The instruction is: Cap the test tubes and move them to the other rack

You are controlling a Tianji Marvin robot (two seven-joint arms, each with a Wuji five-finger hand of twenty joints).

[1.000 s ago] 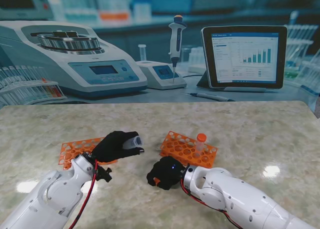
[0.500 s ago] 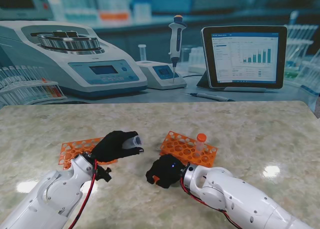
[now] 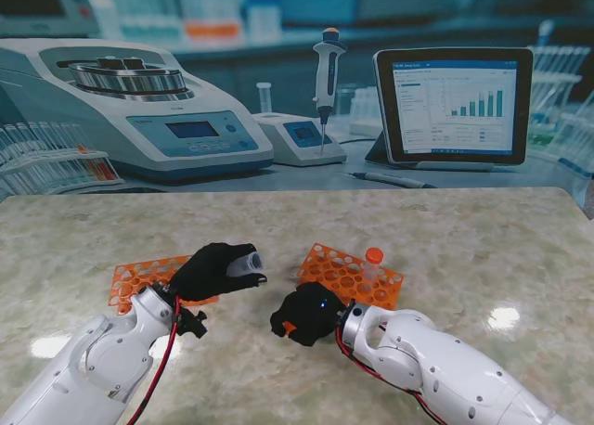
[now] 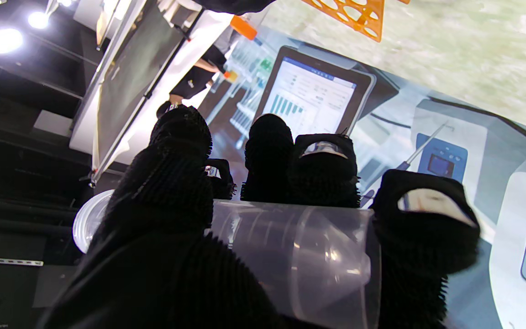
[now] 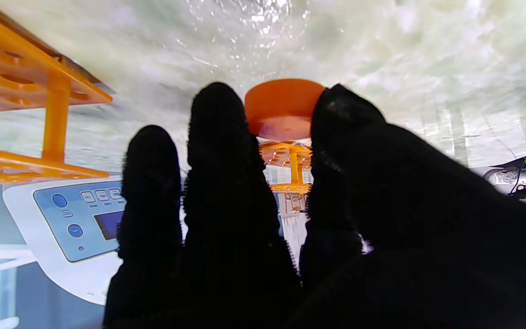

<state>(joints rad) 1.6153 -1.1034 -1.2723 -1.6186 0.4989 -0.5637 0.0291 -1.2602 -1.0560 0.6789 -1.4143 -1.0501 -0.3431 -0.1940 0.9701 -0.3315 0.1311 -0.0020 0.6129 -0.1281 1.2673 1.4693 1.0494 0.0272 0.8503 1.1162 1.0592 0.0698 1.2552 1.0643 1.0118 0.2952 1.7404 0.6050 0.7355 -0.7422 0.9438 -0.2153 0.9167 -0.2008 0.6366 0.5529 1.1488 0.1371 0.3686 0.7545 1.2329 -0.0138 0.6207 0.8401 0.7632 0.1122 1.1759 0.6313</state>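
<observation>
My left hand (image 3: 215, 270) is wrapped around an open tube (image 3: 245, 262), held off the table and lying almost level over the left rack (image 3: 139, 278), while my right hand (image 3: 304, 318), low on the table near the right rack (image 3: 348, 276), pinches an orange cap (image 5: 282, 108) between its fingertips. The pinch looks shallow, so I judge the cap could tip or slip as I lift it. If it meets the tube's mouth crooked, it may jam or twist the tube in my grip.

A grey-white centrifuge (image 3: 130, 105) fills the upper left of the stand view; a small white device (image 3: 299, 137) sits right of it at upper centre, a pipette (image 3: 326, 72) upright in front of it; a tablet (image 3: 453, 103) showing a bar chart stands at upper right; a pen (image 3: 387, 178) lies just beneath the tablet; the marbled table (image 3: 464, 230) spans the lower half.
</observation>
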